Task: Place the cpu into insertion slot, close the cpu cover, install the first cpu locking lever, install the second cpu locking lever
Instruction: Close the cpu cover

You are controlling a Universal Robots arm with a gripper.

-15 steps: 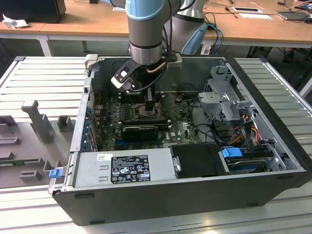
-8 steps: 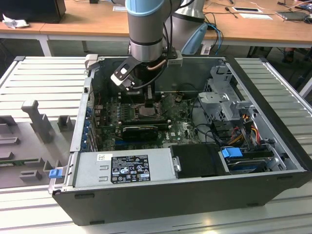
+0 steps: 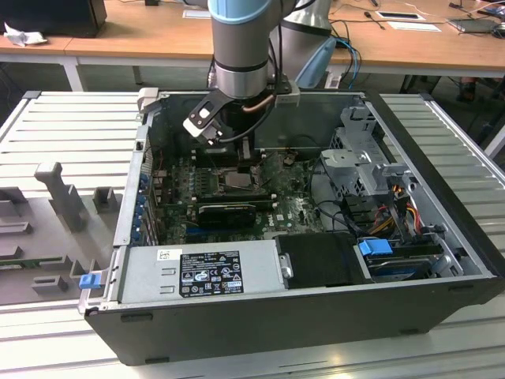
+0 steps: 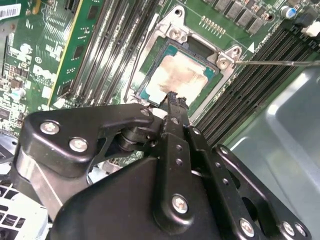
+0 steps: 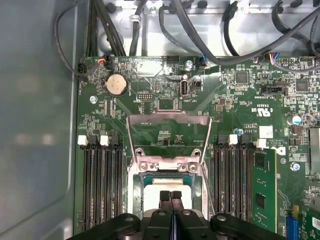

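Observation:
The cpu [image 4: 182, 75], a pale silvery-beige square, lies flat in the insertion slot [image 4: 226, 67] on the green motherboard; it is also seen in the first wrist view as cpu [image 5: 162, 184] inside the slot's metal rim [image 5: 134, 192]. My gripper [image 4: 173, 100] is shut, its two black fingertips pressed together with nothing between them, just above the chip's near edge, as gripper [image 5: 170, 196] also shows. The cpu cover [image 5: 168, 118] stands swung open beyond the slot, its window showing bare board. A thin locking lever [image 4: 280, 62] sticks out sideways, unlatched. In the exterior view the gripper [image 3: 239, 164] hangs inside the case.
Black memory slots [image 5: 100, 180] flank the socket on both sides, one holding a green memory module [image 5: 263, 187]. Cables [image 5: 165, 25] run along the case wall past the board. The power supply [image 3: 201, 268] and the drive cage [image 3: 367, 162] stand around the board inside the case.

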